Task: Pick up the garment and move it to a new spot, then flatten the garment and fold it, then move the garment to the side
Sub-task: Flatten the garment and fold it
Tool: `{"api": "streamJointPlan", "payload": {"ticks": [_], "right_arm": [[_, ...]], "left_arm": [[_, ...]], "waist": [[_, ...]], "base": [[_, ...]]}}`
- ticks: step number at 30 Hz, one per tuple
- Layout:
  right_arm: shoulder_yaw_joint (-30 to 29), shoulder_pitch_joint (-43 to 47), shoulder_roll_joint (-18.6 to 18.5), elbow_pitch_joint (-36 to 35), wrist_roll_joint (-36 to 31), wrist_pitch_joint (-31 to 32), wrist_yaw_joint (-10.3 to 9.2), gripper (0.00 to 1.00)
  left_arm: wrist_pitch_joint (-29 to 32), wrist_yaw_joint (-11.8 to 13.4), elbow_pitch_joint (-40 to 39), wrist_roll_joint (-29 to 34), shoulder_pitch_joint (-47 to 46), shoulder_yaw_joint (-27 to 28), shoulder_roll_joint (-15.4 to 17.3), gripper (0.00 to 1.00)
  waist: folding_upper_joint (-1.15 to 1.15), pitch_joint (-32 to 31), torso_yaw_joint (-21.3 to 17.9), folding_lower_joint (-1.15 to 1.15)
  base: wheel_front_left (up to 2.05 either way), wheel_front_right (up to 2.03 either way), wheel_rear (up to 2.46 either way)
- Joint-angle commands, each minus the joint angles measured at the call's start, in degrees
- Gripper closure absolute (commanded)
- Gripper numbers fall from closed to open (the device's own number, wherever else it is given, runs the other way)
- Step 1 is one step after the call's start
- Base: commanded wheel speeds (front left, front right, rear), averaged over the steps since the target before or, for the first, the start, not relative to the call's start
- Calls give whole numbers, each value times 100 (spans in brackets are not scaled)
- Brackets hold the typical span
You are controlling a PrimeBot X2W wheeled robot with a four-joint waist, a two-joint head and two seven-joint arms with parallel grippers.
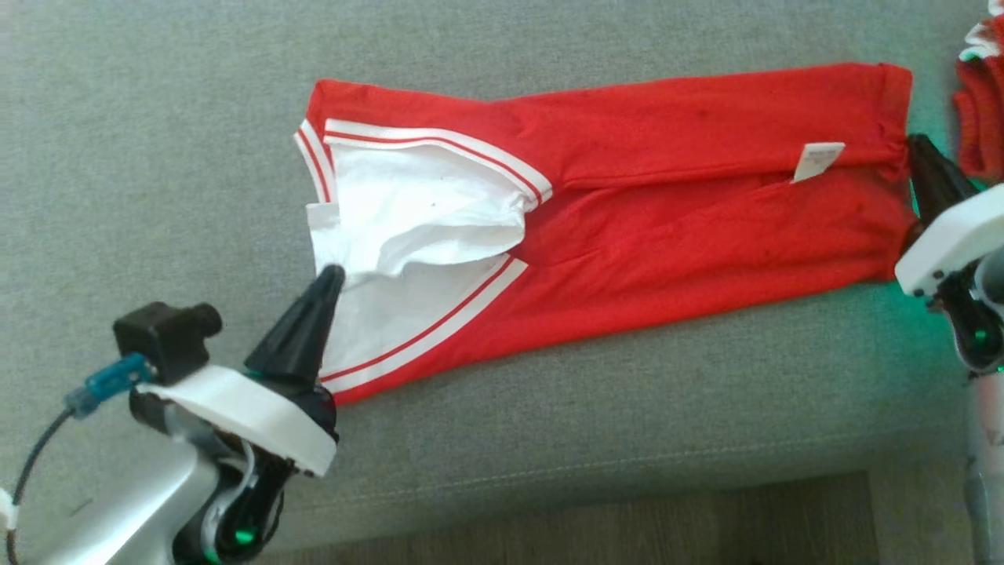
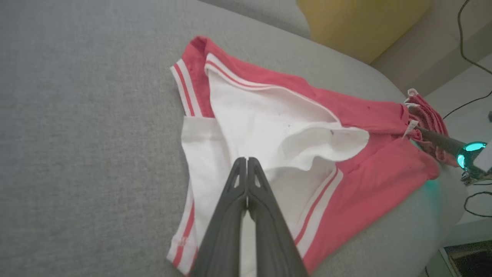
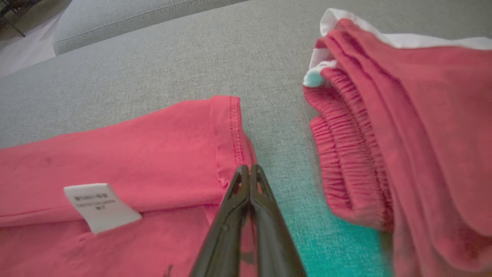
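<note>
Along the middle of the grey cushion (image 1: 157, 157) the red garment (image 1: 667, 204) lies already doubled lengthwise, its long axis parallel to the cushion's front edge. Its white-lined, striped end points toward the cushion's left and its stitched hem toward the right. The 2 arms stand 1 at each end. The left hand (image 1: 331, 275) has its fingers pressed together, tip resting on the white lining at the left end. The right hand (image 1: 918, 147), also pressed together, has its tip at the bunched hem beside the white label (image 1: 817, 161). Whether either hand has cloth caught between its fingers cannot be told. The next fold probably brings 1 end over the other along that axis, so each hand is already nearest its own end. A 2nd red piece (image 1: 980, 110) lies just beyond the hem, cut off at the right, apart from the garment.
</note>
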Motion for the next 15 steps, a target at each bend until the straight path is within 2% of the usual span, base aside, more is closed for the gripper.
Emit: {"api": "streamJointPlan", "payload": {"ticks": [1, 6, 13, 15], "right_arm": [[3, 97, -47, -202, -61, -26, -2, 100], [-123, 208, -69, -324, -74, -25, -2, 100], [-57, 315, 22, -251, -62, 105, -2, 100], [-53, 306, 48, -187, -81, 106, -2, 100]], "left_arm": [[-68, -60, -154, 109, -56, 383, 131, 100], [-70, -127, -342, 248, 167, 619, 118, 100], [75, -124, -155, 158, 331, 413, -9, 100], [83, -55, 37, 165, 286, 399, -116, 100]], "waist": [[0, -42, 34, 0], [0, -129, 68, 0], [0, -170, 58, 0], [0, -184, 72, 0]], "base": [[0, 0, 0], [0, 0, 0], [0, 0, 0], [0, 0, 0]]}}
